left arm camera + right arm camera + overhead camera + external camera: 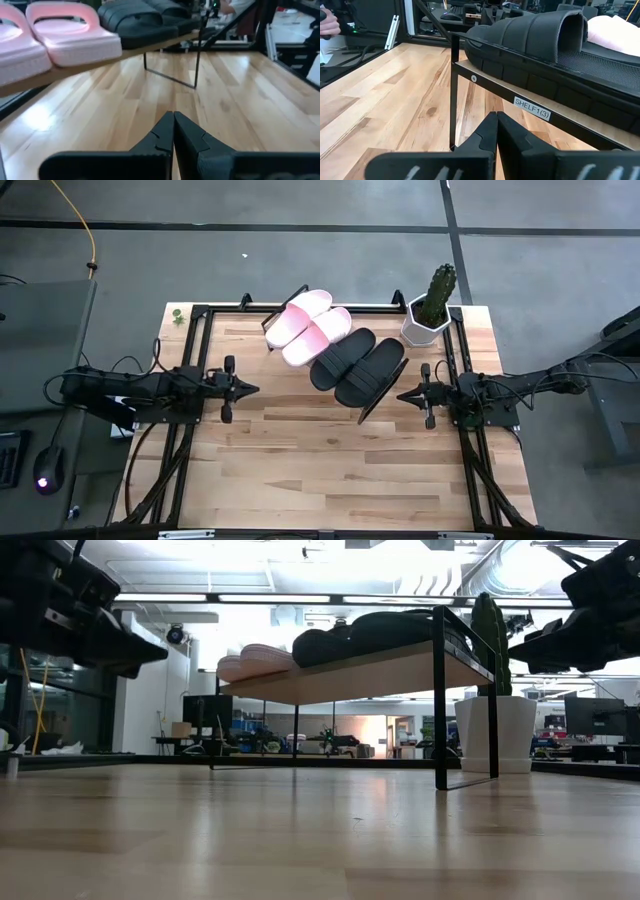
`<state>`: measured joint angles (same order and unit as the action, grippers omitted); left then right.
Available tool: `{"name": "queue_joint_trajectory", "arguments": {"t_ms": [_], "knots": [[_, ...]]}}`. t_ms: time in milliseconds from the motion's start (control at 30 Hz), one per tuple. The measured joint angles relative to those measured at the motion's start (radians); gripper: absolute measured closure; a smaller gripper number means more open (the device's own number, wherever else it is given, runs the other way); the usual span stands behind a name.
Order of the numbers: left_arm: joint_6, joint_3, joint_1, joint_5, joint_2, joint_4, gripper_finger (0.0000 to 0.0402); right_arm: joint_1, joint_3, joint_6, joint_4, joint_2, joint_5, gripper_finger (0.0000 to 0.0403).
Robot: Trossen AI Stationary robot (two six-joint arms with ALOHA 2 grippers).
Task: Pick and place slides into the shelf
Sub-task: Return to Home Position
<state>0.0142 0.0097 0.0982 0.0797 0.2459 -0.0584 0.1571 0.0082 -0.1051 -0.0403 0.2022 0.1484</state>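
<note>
Slides (318, 338): all four on shelf (350, 675) | right jaws: closed, empty, near shelf end | left jaws: closed, empty, farther off

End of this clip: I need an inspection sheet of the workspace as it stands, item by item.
Surface: light wooden table with black frame rails along its sides.
Job's things: two pink slides and two black slides lie side by side on the shelf, which stands askew at the table's far side.
Clutter: white pot with a cactus beside the shelf; small green item at the far left corner.
Grippers: left gripper and right gripper are both shut and empty, facing each other; the right one is near the shelf's end.
Cables: black cables run along the arms; yellow cable on the floor.
Surroundings: grey floor; computer mouse left of the table.
</note>
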Motion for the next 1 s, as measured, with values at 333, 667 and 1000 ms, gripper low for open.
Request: {"name": "queue_joint_trajectory", "arguments": {"t_ms": [333, 667, 1000], "knots": [[0.023, 0.0, 0.0, -0.09, -0.022, -0.032, 0.0401, 0.0, 0.0, 0.0, 0.0, 0.0, -0.001, 0.0402], [0.045, 0.0, 0.0, -0.063, -0.062, 0.019, 0.0401, 0.0, 0.0, 0.0, 0.0, 0.0, -0.001, 0.0402], [0.051, 0.0, 0.0, -0.043, -0.062, 0.04, 0.0401, 0.0, 0.0, 0.0, 0.0, 0.0, -0.001, 0.0402]]}}
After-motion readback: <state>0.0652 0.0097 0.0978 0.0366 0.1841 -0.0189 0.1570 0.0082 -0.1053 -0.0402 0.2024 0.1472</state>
